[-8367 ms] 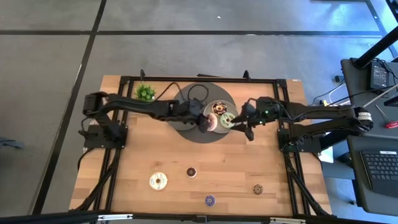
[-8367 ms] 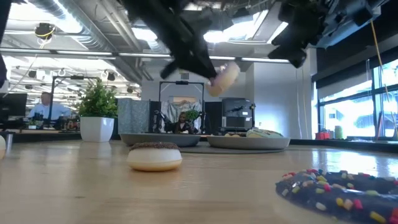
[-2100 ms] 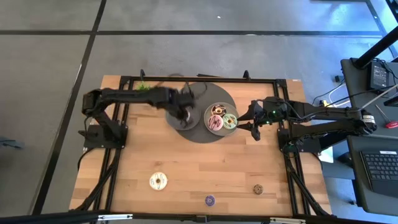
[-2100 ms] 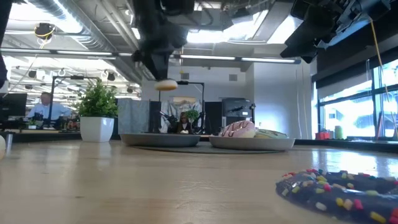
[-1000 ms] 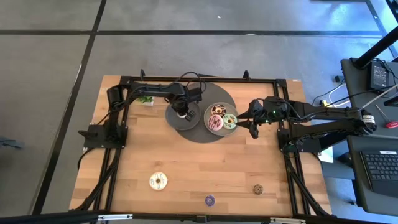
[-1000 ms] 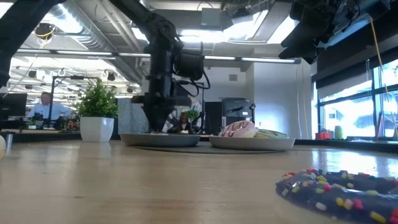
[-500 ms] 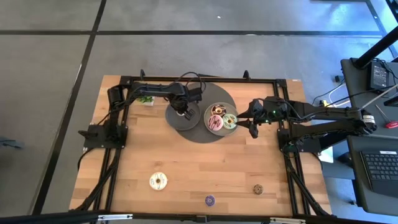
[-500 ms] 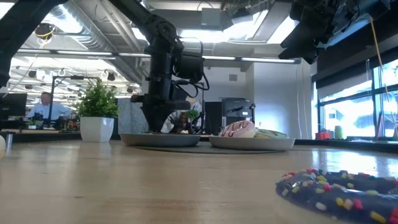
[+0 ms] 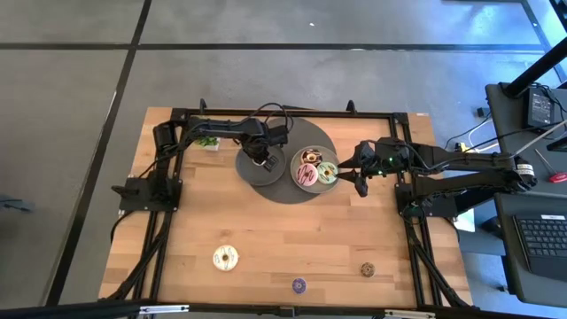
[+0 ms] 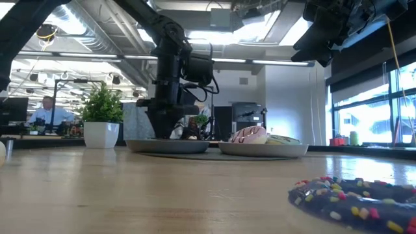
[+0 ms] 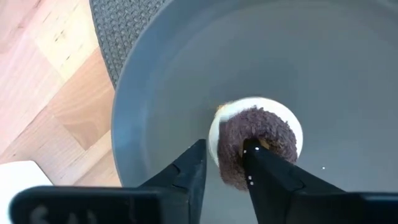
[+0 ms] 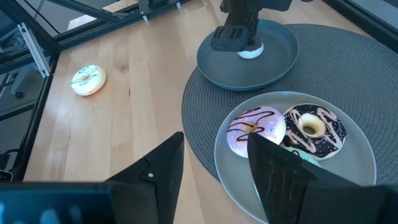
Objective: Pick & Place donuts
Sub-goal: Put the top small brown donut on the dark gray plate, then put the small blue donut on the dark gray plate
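Wooden table (image 9: 204, 221): on the far grey plate (image 11: 348, 74), the left gripper (image 11: 225, 163) releases a small brown-topped donut (image 11: 256, 144). Right gripper (image 12: 214, 171) hovers open, empty, beside the plate of donuts (image 12: 283, 130).

place: open office | evidence: monitors (image 10: 13, 109), desks, large windows (image 10: 374, 120)
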`<state>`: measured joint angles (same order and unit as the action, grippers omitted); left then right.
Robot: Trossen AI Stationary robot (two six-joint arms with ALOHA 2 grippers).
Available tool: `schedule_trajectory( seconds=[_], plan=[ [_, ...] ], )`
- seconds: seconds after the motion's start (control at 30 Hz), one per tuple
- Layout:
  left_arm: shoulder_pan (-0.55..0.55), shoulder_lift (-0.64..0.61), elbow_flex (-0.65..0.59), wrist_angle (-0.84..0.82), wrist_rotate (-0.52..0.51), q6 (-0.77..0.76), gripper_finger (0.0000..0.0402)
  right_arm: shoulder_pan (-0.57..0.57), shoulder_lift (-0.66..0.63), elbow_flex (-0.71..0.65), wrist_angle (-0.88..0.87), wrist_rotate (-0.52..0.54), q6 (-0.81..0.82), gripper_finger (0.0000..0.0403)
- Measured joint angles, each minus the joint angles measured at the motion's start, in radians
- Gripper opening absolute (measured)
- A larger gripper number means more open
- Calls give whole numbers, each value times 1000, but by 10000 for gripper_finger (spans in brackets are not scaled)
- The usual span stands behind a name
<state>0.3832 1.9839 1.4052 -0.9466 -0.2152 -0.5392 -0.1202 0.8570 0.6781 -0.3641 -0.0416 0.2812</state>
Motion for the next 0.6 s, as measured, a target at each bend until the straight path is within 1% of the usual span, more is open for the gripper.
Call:
schedule_trajectory(
  seconds=[0.17, 0.3, 0.43, 0.6],
  plan=[
    [0, 0, 0, 0, 0, -5, 141, 0, 0, 0, 0, 0, 0, 179],
    [0, -6, 0, -17, 12, -6, 158, 0, 0, 0, 0, 0, -1, 179],
    [0, -39, 0, -63, 17, -41, 166, 0, 0, 0, 0, -1, -1, 179],
    [-10, -118, 0, -64, -1, -77, 163, 0, 0, 1, 0, -1, -2, 179]
  ],
)
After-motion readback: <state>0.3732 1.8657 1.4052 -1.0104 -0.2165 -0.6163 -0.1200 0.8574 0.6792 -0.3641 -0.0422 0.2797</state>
